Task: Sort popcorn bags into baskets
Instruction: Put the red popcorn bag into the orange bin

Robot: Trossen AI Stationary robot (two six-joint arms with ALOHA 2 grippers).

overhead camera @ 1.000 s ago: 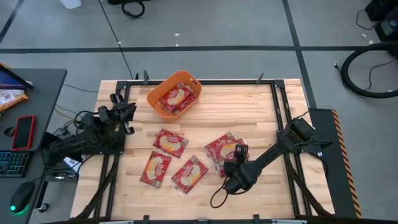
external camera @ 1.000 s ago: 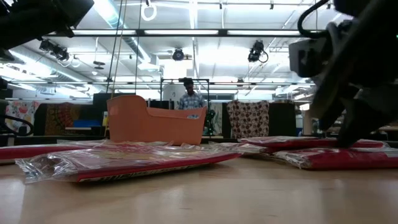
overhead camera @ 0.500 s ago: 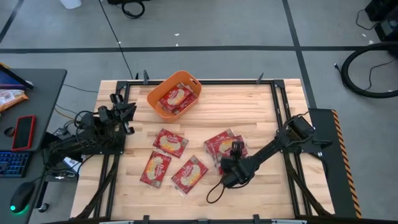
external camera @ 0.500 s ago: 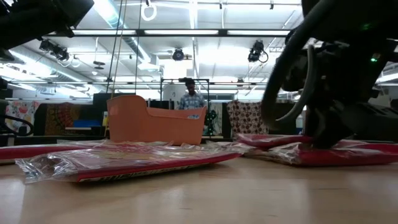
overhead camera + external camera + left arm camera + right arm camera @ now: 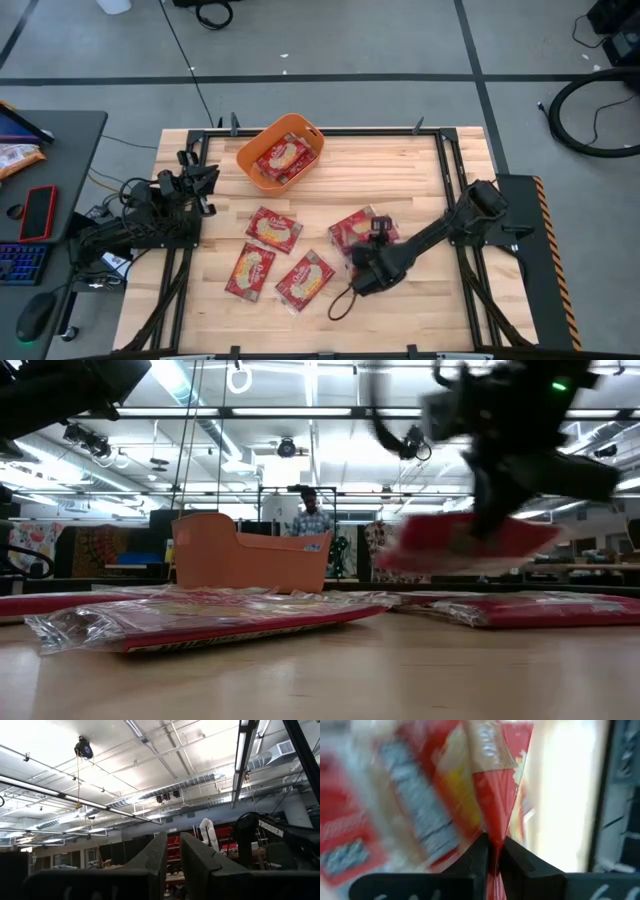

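High view: we note the right gripper point(image 5: 366, 262) low over the middle-right of the wooden table point(image 5: 420, 160), its fingers pinched onto a red popcorn bag point(image 5: 352, 232) at the edge of the right-hand cluster. Three more popcorn bags lie flat near the table's centre point(image 5: 273, 228), point(image 5: 250, 271), point(image 5: 305, 280), apart from one another. The orange basket point(image 5: 256, 158) sits toward the far left of the table with a few packets inside it point(image 5: 282, 157). The left arm waits folded at the table's left edge, its left gripper point(image 5: 201, 180) short of the basket. Low view: we see the held bag point(image 5: 462, 545) lifted clear of the table, roughly level, hanging under the dark right gripper point(image 5: 490, 520); other packets point(image 5: 190, 618) lie flat on the wood, and the basket point(image 5: 245, 558) stands behind them. A person point(image 5: 312, 515) stands far back in the room. Left wrist view: we see the left gripper point(image 5: 173, 852) pointing up at the ceiling, its two fingers point(image 5: 156, 857) close together with a narrow gap and nothing between them. Right wrist view: we see the right gripper point(image 5: 493, 851) clamped on a thin edge of the bag point(image 5: 492, 795), the fingers point(image 5: 479, 857) nearly meeting around the red film.
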